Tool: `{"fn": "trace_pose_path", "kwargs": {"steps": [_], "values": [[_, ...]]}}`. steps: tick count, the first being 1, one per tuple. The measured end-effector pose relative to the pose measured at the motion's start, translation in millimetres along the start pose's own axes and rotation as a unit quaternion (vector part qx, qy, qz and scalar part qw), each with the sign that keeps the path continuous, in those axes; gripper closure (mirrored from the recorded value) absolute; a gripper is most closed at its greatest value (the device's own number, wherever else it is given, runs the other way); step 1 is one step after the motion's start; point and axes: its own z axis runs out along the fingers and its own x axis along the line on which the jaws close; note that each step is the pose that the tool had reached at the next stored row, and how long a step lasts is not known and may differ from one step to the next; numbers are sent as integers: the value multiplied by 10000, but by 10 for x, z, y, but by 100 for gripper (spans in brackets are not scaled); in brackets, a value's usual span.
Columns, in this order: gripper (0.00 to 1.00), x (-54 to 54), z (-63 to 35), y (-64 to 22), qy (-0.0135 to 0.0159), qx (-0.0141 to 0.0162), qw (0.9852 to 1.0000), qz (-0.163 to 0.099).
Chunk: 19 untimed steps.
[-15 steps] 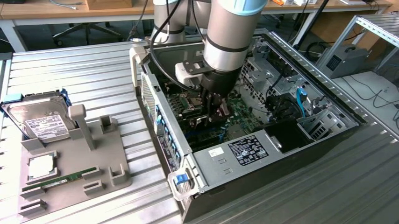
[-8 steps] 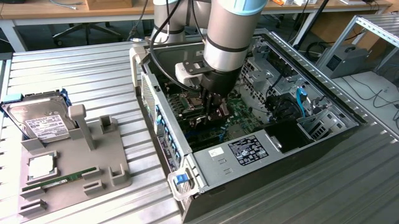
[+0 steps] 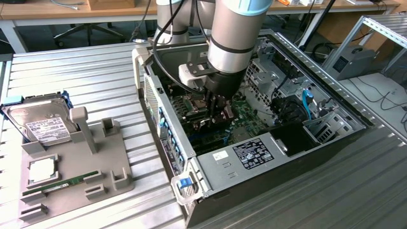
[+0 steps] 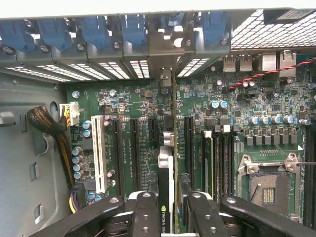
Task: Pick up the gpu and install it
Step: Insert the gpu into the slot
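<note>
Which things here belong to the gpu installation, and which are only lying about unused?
In the job: gpu, held edge-on by the gripper over the motherboard, inside the case.
Lying about: hard drive, memory stick, chip, all on the grey holder outside the case.
</note>
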Motion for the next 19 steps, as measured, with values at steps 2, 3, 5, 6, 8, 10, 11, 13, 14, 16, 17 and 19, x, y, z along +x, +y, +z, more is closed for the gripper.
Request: {"fn": "trace_pose_path", "kwargs": {"steps": [2, 3, 5, 6, 8, 10, 11, 13, 14, 16, 17, 19], "values": [[73, 0, -5, 0, -1, 1, 10000, 0], [73, 0, -9, 0, 0, 0, 10000, 0], [73, 0, -12, 0, 0, 0, 10000, 0], [73, 0, -12, 0, 0, 0, 10000, 0], [73, 0, -13, 0, 1, 0, 10000, 0], [73, 0, -13, 0, 1, 0, 10000, 0], [73, 0, -13, 0, 1, 0, 10000, 0], [73, 0, -13, 0, 1, 0, 10000, 0], [73, 0, -13, 0, 1, 0, 10000, 0], [73, 0, -13, 0, 1, 0, 10000, 0], [73, 0, -13, 0, 1, 0, 10000, 0], [73, 0, -12, 0, 4, -1, 10000, 9]]}}
